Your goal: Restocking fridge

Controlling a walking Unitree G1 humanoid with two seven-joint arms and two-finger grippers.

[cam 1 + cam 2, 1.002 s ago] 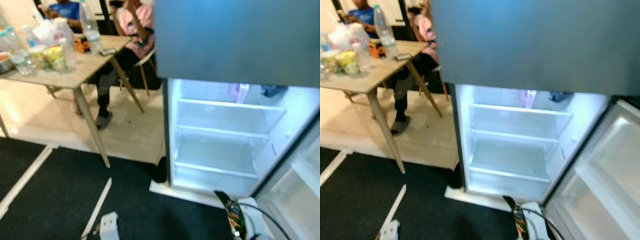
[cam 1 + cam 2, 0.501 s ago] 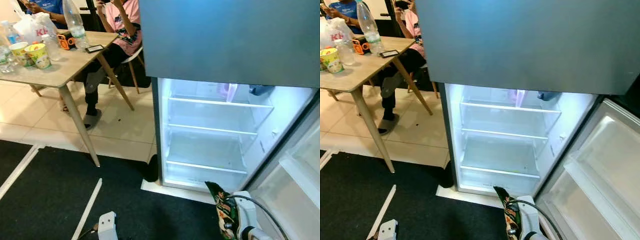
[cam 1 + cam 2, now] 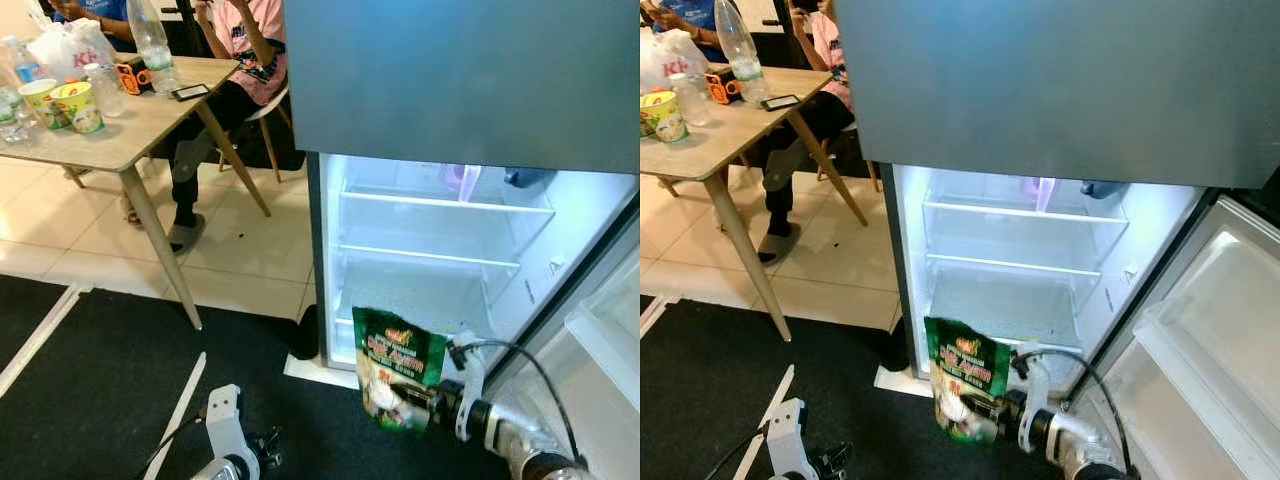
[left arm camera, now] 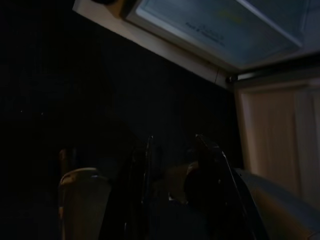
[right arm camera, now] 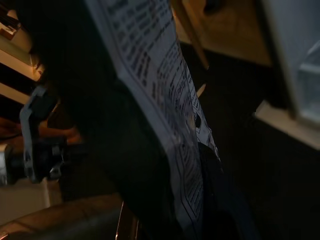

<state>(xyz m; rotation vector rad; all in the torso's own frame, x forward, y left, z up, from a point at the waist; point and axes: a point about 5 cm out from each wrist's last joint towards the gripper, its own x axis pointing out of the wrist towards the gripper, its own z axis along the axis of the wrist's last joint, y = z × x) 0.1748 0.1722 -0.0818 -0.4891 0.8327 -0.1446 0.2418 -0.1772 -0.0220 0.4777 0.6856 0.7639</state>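
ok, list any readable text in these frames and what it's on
"KF", red letters cut off by the bag's folds, on the white plastic bag on the wooden table.
Yellow and white brand lettering on the green snack pouch held by the right gripper: too blurred to read.
Black fine print on the pouch's white back, in the right wrist view: too small to read.

Pale floor tiles are laid beneath a wooden table with splayed legs. A dark carpet is spread nearer than the table, edged with white strips. Cups, bottles and a phone are set on the table. Two persons are seated behind it, one on a chair.
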